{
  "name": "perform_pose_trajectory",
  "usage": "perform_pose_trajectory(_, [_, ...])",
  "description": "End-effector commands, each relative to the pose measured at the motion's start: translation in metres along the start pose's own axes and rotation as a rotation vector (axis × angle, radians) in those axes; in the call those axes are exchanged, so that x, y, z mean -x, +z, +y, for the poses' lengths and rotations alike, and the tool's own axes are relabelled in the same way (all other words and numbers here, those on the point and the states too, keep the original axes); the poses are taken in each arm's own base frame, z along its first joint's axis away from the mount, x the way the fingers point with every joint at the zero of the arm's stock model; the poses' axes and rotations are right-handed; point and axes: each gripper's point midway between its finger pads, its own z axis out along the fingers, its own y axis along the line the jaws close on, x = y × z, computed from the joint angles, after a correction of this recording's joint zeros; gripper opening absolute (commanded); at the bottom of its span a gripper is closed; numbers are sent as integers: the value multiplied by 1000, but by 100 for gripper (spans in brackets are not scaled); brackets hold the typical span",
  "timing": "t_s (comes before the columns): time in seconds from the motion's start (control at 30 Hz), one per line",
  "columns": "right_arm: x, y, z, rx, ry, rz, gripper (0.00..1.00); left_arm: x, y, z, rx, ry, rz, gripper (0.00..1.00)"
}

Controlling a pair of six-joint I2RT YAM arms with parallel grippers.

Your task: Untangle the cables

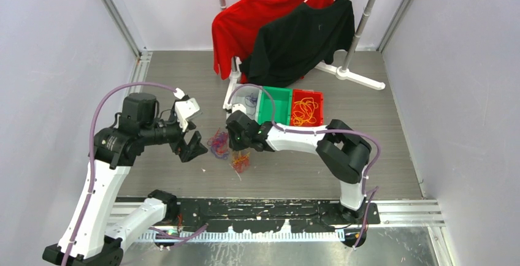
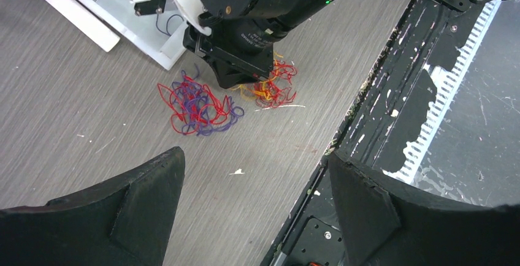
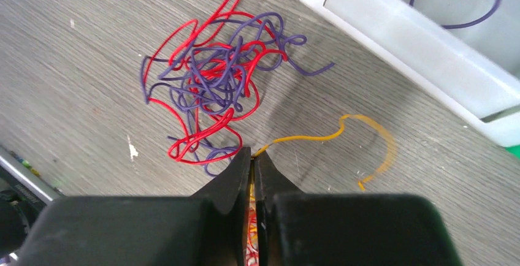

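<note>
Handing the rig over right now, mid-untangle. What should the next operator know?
Left gripper: open, holding nothing, hovering above the table.
Right gripper: shut on a yellow-orange cable beside the red-and-purple tangle.
Done: orange cables in the red bin, a purple cable in the white bin.
Left: the red-and-purple tangle and the red-and-orange bunch under the right gripper lie unsorted on the table.
</note>
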Motion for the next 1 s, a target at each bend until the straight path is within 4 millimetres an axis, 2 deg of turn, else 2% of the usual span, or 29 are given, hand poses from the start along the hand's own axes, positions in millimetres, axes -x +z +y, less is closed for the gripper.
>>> perform_pose_trajectory(0.0, [71, -57, 38, 131, 25, -229, 7, 7, -5, -5, -10, 36, -41, 87])
perform_pose_trajectory(0.2, [98, -128, 73, 356, -10, -352, 3, 10, -4, -13, -44, 48, -78, 87])
perform_pose_trajectory(0.4, [108, -176, 93, 503, -8, -416, 2, 11, 3, -14, -63, 25, -103, 87])
perform_pose_trajectory(0.57, [116, -203, 109, 628, 39, -472, 2, 18, 12, -9, -34, -38, -183, 87])
perform_pose_trajectory(0.73, [118, -221, 126, 729, 56, -493, 4, 26, 17, -15, -70, -124, -251, 85])
perform_pose_trajectory(0.97, [119, -238, 136, 800, 71, -526, 4, 19, 25, -9, -54, -164, -229, 73])
